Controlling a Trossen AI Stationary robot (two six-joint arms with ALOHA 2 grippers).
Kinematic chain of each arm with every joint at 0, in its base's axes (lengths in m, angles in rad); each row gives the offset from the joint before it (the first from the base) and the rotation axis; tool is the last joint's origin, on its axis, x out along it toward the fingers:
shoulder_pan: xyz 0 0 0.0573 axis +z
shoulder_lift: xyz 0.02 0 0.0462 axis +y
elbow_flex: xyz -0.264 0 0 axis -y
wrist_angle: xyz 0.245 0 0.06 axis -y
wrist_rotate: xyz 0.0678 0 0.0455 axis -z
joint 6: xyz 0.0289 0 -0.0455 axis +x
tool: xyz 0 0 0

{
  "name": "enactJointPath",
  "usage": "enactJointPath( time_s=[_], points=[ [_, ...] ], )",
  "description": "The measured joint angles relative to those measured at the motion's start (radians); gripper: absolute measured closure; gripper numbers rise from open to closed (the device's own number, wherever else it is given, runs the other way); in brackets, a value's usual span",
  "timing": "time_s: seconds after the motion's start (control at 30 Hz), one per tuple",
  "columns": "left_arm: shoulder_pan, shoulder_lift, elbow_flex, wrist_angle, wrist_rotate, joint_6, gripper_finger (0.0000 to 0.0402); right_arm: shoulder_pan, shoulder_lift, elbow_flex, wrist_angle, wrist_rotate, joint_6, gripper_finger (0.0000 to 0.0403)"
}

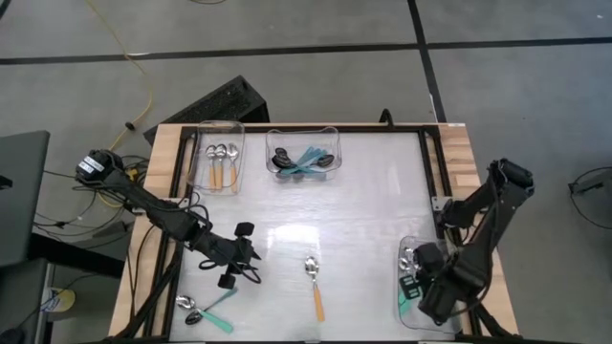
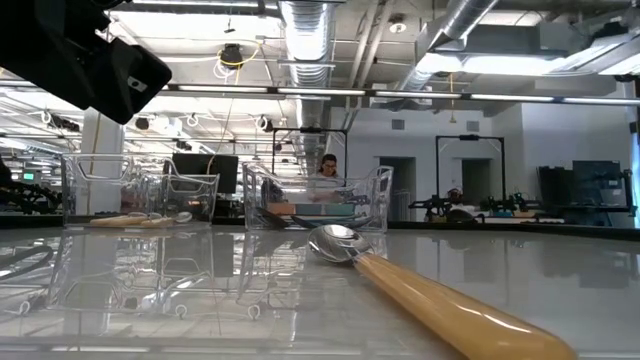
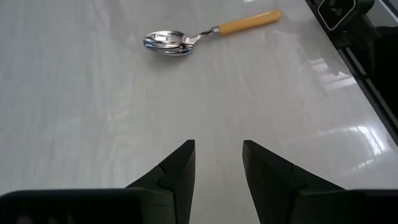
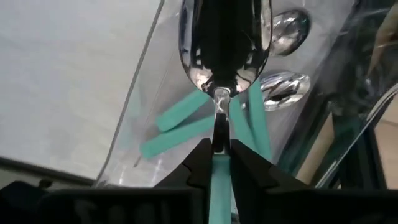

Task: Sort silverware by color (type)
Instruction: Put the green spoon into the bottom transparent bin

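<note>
An orange-handled spoon point(image 1: 314, 283) lies alone on the white table point(image 1: 363, 201), bowl toward the far edge and handle toward the near edge, and everything else can be placed from it. To its left, the left gripper point(image 1: 235, 256) hangs over the bare tabletop with its two fingers point(image 3: 180, 168) spread apart and nothing between them; the spoon point(image 3: 205, 34) lies well ahead of the fingertips in the left wrist view. Further left and nearer the front edge than the spoon, two teal-handled spoons point(image 1: 206, 308) lie crossed on the table. To the spoon's right, at the table's near right corner, stands a clear bin point(image 1: 406, 287) holding teal-handled spoons point(image 4: 186, 127). The right gripper point(image 1: 430, 287) hovers over this bin, its fingers pinching a teal-handled spoon point(image 4: 222, 43) at the neck, with the shiny bowl pointing away from the wrist. Far beyond the orange-handled spoon, along the table's back edge, sit two more clear bins: the left one point(image 1: 215, 158) holds orange-handled spoons point(image 1: 222, 164), the middle one point(image 1: 304, 153) holds dark-bowled spoons with teal or blue handles point(image 1: 306, 161).
</note>
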Motion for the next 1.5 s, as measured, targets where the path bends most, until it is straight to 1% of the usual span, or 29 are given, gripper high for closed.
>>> enactJointPath(
  time_s=[0.1, 0.27, 0.4, 0.5, 0.53, 0.6, 0.7, 0.8, 0.87, 0.97, 1.07, 1.17, 1.27, 1.33, 1.4, 1.43, 1.5],
  points=[
    [0.0, 0.0, 0.0, 0.0, 0.0, -0.004, 0.0284, -0.018, 0.0, 0.0, -0.026, -0.035, 0.0, 0.0305],
    [0.0, 0.0, 0.0, 0.0, 0.0, -0.003, 0.0284, -0.039, -0.003, 0.0, -0.038, -0.066, -0.034, 0.0249],
    [0.0, 0.0, 0.0, 0.0, -0.001, 0.018, 0.0284, -0.056, -0.01, 0.0, -0.025, -0.088, -0.138, 0.0209],
    [0.0, 0.0, 0.0, 0.0, 0.0, 0.02, 0.0284, -0.086, -0.031, 0.016, -0.024, -0.084, -0.206, 0.0194],
    [0.0, 0.0, 0.0, 0.0, 0.0, 0.02, 0.0284, -0.095, -0.04, 0.029, -0.022, -0.059, -0.229, 0.0192],
    [0.0, 0.0, 0.0, 0.0, 0.006, 0.019, 0.0284, -0.11, -0.056, 0.061, -0.026, 0.035, -0.282, 0.0191],
    [0.0, 0.0, 0.0, 0.0, 0.026, -0.006, 0.0284, -0.133, -0.067, 0.111, -0.018, 0.26, -0.399, 0.0193],
    [0.0, 0.0, 0.0, -0.008, 0.044, -0.059, 0.0284, -0.162, -0.067, 0.132, 0.067, 0.47, -0.606, 0.0195],
    [0.0, 0.0, 0.0, -0.032, 0.068, -0.123, 0.0284, -0.188, -0.065, 0.132, 0.156, 0.551, -0.781, 0.0196],
    [0.0, 0.0, 0.0, -0.089, 0.142, -0.273, 0.0284, -0.23, -0.041, 0.132, 0.285, 0.601, -1.03, 0.0196],
    [-0.016, 0.0, 0.0, -0.171, 0.234, -0.476, 0.0284, -0.267, -0.005, 0.132, 0.382, 0.6, -1.242, 0.0196],
    [-0.073, 0.0, 0.0, -0.229, 0.308, -0.678, 0.0284, -0.299, 0.033, 0.132, 0.435, 0.594, -1.41, 0.0196],
    [-0.164, 0.0, 0.0, -0.199, 0.341, -0.867, 0.0284, -0.327, 0.077, 0.132, 0.441, 0.588, -1.523, 0.0196],
    [-0.235, 0.0, 0.0, -0.135, 0.335, -0.982, 0.0284, -0.345, 0.101, 0.131, 0.436, 0.582, -1.58, 0.0196],
    [-0.312, 0.0, 0.002, -0.067, 0.294, -1.068, 0.0284, -0.366, 0.121, 0.131, 0.441, 0.561, -1.635, 0.0196],
    [-0.349, 0.001, 0.014, -0.057, 0.255, -1.097, 0.0284, -0.377, 0.132, 0.131, 0.441, 0.546, -1.659, 0.0196],
    [-0.434, 0.016, 0.053, -0.055, 0.133, -1.112, 0.0284, -0.401, 0.148, 0.131, 0.441, 0.515, -1.699, 0.0196]
  ],
)
